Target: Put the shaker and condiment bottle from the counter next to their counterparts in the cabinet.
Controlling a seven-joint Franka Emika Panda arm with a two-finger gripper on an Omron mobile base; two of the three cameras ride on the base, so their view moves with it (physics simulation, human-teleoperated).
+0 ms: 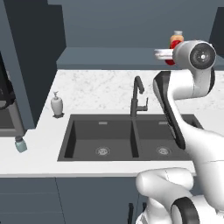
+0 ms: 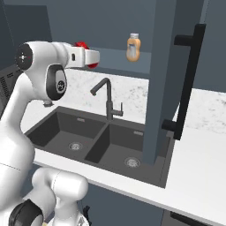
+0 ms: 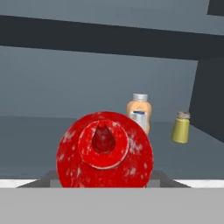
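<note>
The condiment bottle [image 3: 104, 151] is grasped in the fingers, raised at the cabinet [image 3: 65, 87] mouth. Next it needs carrying right, beside the peach-orange bottle [image 3: 139, 111]; the shaker [image 1: 20, 145] stands in the cabinet.

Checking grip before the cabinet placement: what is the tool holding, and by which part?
The tool holds the red condiment bottle around its body, nozzle toward the camera; the exact contact spot is hidden.
</note>
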